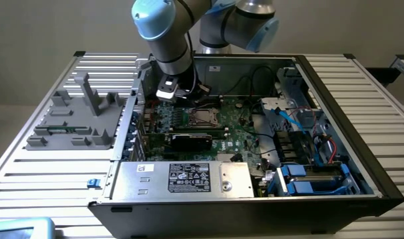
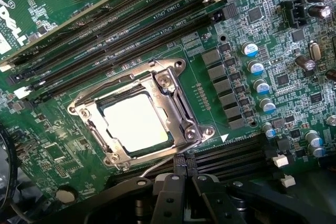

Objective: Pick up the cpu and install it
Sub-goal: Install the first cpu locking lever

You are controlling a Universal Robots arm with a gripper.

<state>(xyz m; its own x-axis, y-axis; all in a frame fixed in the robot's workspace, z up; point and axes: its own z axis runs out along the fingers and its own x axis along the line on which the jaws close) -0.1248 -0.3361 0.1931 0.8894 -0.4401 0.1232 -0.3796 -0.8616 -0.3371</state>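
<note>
Pincer [image 2: 185, 176]: fingers closed together, poised just beside the socket's near edge. Cpu [image 2: 135, 121]: seated flat inside the metal-framed socket [image 2: 181, 109], silver top exposed. Motherboard [image 2: 247, 22]: green, memory slots [image 2: 121, 31] ranged beyond the socket. Computer case [image 1: 351, 129]: laid open on a slatted table [image 1: 49, 167]

The arm [image 1: 170, 45] reaches steeply down from above, and its gripper [image 2: 185, 169] points downward with the fingers [image 2: 171, 192], as far as shows, drawn together.
</note>
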